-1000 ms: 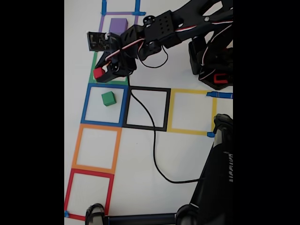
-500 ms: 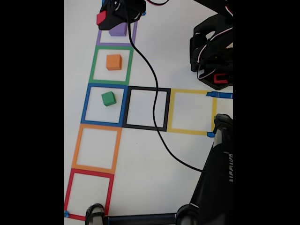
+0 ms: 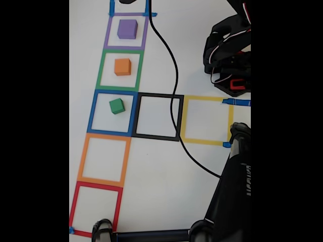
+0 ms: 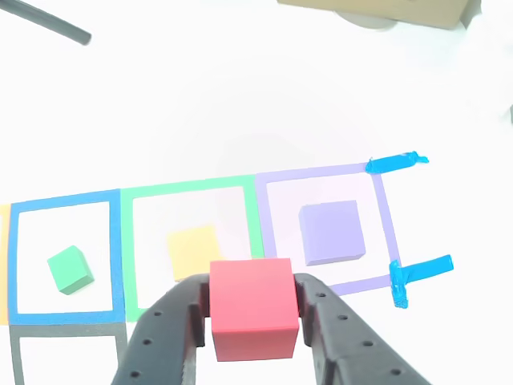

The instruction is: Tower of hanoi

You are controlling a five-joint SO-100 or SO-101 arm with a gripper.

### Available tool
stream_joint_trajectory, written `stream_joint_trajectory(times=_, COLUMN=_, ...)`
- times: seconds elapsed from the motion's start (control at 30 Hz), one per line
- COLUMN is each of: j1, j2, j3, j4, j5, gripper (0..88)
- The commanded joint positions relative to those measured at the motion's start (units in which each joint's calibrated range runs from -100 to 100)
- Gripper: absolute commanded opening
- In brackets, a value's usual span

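Note:
In the other view my gripper is shut on the red cube, holding it in the air above the row of taped squares. Below it lie the purple cube in the purple-outlined square, the orange cube in the green-outlined square and the green cube in the blue-outlined square. The fixed view shows the same three on the table: purple cube, orange cube, green cube. All three lie apart from one another.
The arm's base stands at the right. A black cable runs down across the black-outlined square. A black stand fills the lower right. Orange, red and yellow taped squares hold nothing. A cardboard box sits beyond the squares.
My gripper has carried the red cube from over the green-outlined square, past the purple cube and out of the fixed view's top edge. The orange cube has come into sight.

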Motion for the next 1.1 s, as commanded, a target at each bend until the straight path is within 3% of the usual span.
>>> stream_joint_trajectory(times=0.0, j1=4.2, j2=-5.0, j3=16.4, j4=-13.1, j5=0.0, gripper=1.2)
stream_joint_trajectory(times=0.37, j1=12.9, j2=-6.6, j3=61.0, j4=-60.5, j5=0.0, gripper=1.3)
stream_joint_trajectory(times=0.8, j1=16.8, j2=18.4, j3=68.1, j4=-96.8, j5=0.0, gripper=1.3)
stream_joint_trajectory(times=1.07, j1=18.8, j2=30.9, j3=68.4, j4=-111.1, j5=0.0, gripper=1.3)
